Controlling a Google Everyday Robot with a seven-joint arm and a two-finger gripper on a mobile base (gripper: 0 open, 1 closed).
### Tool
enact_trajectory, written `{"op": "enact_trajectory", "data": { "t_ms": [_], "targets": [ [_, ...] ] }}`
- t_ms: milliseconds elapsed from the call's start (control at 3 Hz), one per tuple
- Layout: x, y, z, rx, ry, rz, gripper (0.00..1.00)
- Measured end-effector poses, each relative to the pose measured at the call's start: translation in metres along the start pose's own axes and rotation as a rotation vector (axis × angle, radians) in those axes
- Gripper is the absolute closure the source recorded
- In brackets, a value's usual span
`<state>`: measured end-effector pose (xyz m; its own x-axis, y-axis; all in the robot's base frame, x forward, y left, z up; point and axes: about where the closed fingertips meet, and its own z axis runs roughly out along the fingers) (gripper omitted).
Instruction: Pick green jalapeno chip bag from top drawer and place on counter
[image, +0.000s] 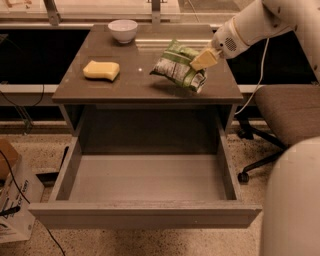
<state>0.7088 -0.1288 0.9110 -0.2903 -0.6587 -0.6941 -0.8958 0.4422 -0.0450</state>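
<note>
One bag, and your gripper (204, 59) has it: fingers pinched closed on the right edge of the green jalapeno chip bag (176, 67), which hangs tilted over the counter's (145, 85) right half. Looks just above the counter rather than resting on it, though that's hard to call. The top drawer (145, 177) below the counter is open with nothing inside, so only the set-down's left. That edge grip lets you lower it flat, well apart from the yellow sponge (101, 70) at the counter's left.
</note>
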Motion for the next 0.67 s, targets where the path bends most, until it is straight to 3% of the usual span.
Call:
{"op": "enact_trajectory", "data": {
  "t_ms": [333,667],
  "targets": [
    [0.0078,-0.0472,0.0068,0.102,0.023,0.101,1.0],
    [0.0083,-0.0536,0.0076,0.114,0.024,0.116,0.84]
  ]
}}
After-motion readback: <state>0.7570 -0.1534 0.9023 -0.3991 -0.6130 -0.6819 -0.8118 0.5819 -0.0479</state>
